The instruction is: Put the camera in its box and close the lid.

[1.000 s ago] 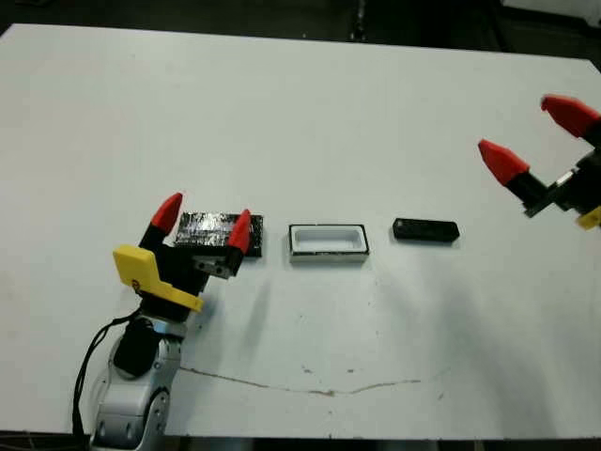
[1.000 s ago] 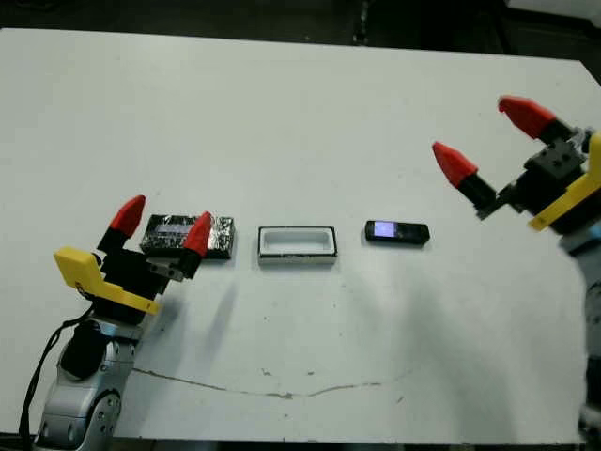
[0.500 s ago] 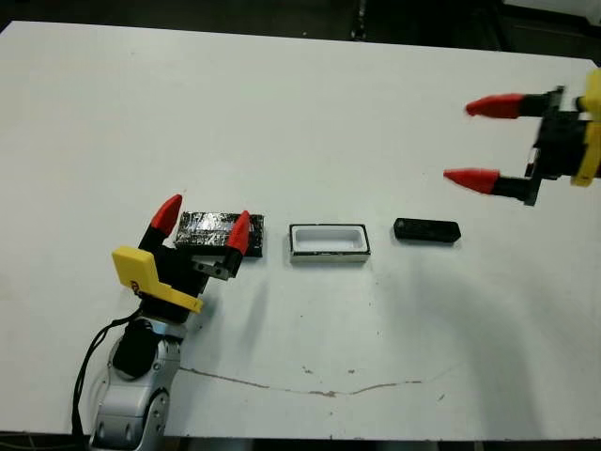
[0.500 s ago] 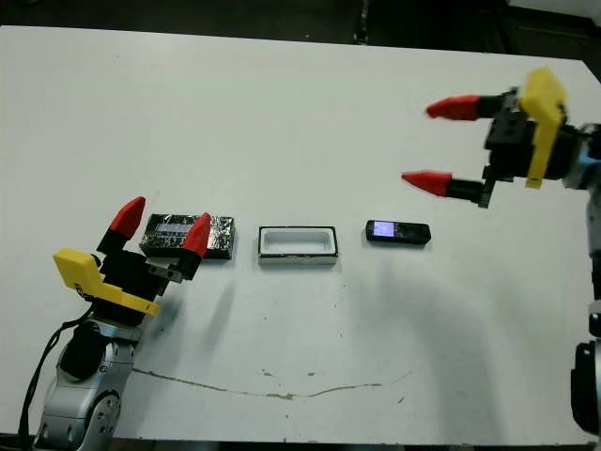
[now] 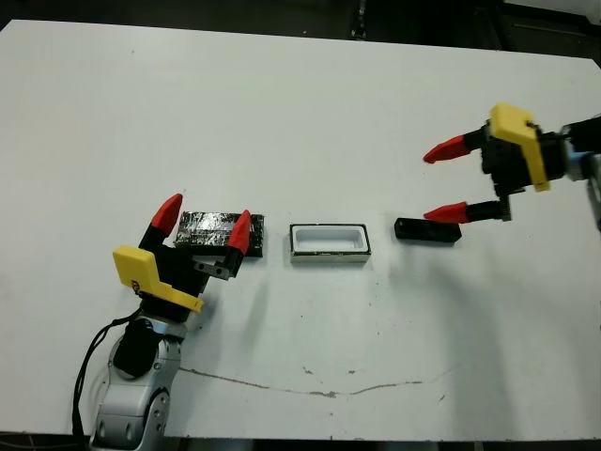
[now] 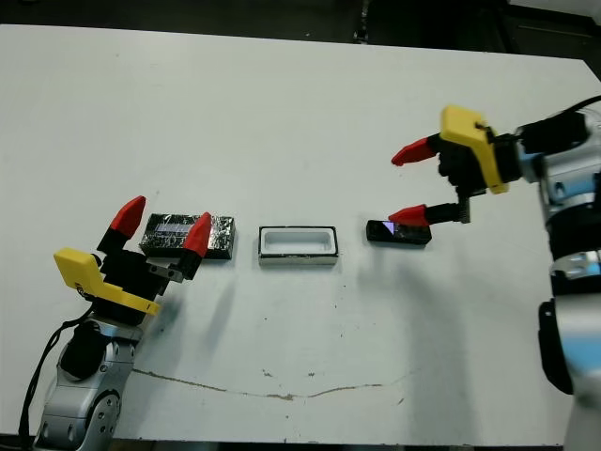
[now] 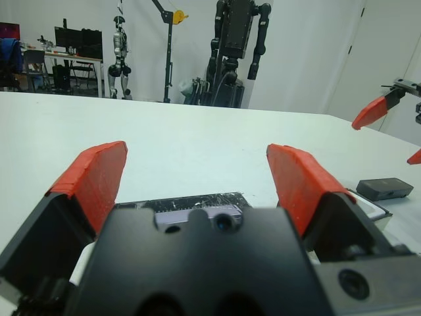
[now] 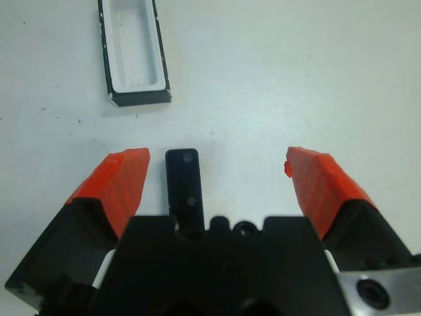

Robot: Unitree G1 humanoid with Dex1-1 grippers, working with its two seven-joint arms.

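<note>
On the white table (image 5: 300,113) three things lie in one row. The lid (image 5: 208,226), black with a shiny crinkled top, is on the left. The box (image 5: 329,241) is in the middle, open, with a white inside. The camera (image 5: 424,231), a small black bar, is on the right.

The left gripper (image 5: 203,220) is at the lid, with its two red fingers spread wide over the lid's near edge. The right gripper (image 5: 445,181) comes in from the right side. Its fingers are apart and point to the left; the lower finger's tip is over the middle of the camera.
</note>
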